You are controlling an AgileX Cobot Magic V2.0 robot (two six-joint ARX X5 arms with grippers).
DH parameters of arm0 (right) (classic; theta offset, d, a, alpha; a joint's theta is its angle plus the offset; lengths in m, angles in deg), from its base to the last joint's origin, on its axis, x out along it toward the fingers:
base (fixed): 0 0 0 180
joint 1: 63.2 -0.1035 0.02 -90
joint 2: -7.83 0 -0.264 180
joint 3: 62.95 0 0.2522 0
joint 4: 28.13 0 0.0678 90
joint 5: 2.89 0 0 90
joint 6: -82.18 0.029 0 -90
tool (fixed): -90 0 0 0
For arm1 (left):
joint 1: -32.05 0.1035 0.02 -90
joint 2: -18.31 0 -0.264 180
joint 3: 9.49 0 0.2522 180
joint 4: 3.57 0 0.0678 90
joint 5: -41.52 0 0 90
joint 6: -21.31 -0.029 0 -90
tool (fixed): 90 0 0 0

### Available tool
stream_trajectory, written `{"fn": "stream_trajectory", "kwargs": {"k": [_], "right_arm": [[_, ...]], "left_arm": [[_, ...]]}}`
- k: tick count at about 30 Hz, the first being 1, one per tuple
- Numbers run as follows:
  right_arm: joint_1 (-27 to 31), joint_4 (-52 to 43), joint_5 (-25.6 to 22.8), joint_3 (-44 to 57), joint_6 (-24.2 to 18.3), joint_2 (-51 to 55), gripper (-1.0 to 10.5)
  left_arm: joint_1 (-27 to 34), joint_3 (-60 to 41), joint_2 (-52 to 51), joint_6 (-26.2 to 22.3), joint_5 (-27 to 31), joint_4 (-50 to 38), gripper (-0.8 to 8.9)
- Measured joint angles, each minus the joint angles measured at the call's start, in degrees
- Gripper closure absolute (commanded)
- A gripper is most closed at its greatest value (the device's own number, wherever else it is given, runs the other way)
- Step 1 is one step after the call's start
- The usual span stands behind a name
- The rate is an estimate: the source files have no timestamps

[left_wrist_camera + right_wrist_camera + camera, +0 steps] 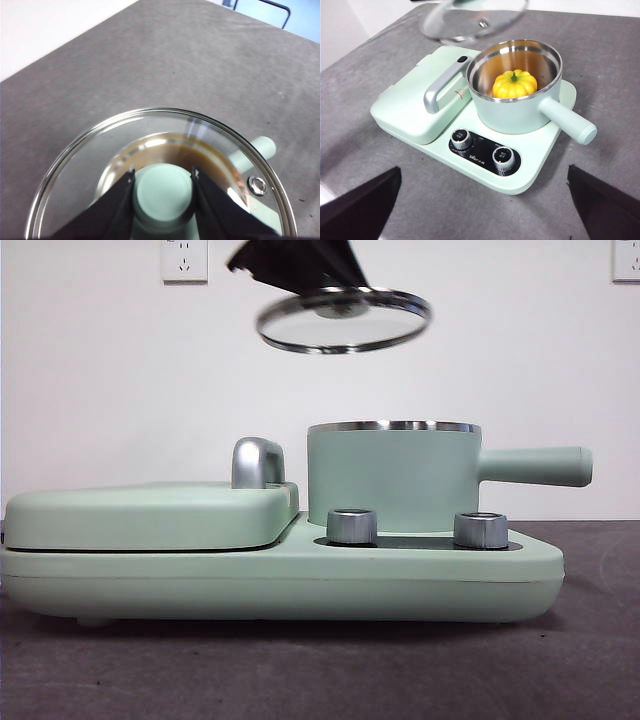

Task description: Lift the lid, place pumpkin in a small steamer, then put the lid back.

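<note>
Held aloft above the mint green cylindrical steamer pot [392, 478] is the small round clear glass lid [344, 320] with its shiny steel rim, tilted slightly in the front view and clear of the pot's rim. Its mint green knob [163, 194] is clamped between the two black jaws of the left pincer [163, 186], which are pressed against the knob on either side. The pot is left uncovered, and the glossy yellow-orange ribbed toy pumpkin [515, 84] with a green stem is seen resting on the steel floor inside it. The pot is seated on the long flat mint green cooker base [280, 580], and its straight mint green side handle [535, 466] is pointed away from the flat mint green grill cover [150, 515], which occupies the other half of the base beside the pot. A silver arched handle [257, 462] is fixed on the grill cover on the side nearest the pot. Two silver knobs [462, 138] are set on a black panel in front of the pot. The base is carried by a grey counter [600, 60]. The right pincer [480, 210] is kept well apart from the pot, over the counter in front of the base, with its jaws spread wide and nothing between them.
</note>
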State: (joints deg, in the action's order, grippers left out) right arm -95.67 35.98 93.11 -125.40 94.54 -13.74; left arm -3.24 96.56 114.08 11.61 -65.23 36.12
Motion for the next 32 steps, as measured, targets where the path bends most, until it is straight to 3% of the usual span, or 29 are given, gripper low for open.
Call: {"fn": "stream_trajectory", "kwargs": {"k": [11, 32], "right_arm": [[0.0, 0.0, 0.0, 0.0, 0.2, 0.1, 4.2], [0.0, 0.0, 0.0, 0.0, 1.4, 0.1, 4.2]], "left_arm": [[-3.9, 0.0, 6.4, 0.0, 0.0, -5.7, 7.57], [-3.3, 0.0, 11.5, -0.9, 0.1, -6.4, 7.59]]}}
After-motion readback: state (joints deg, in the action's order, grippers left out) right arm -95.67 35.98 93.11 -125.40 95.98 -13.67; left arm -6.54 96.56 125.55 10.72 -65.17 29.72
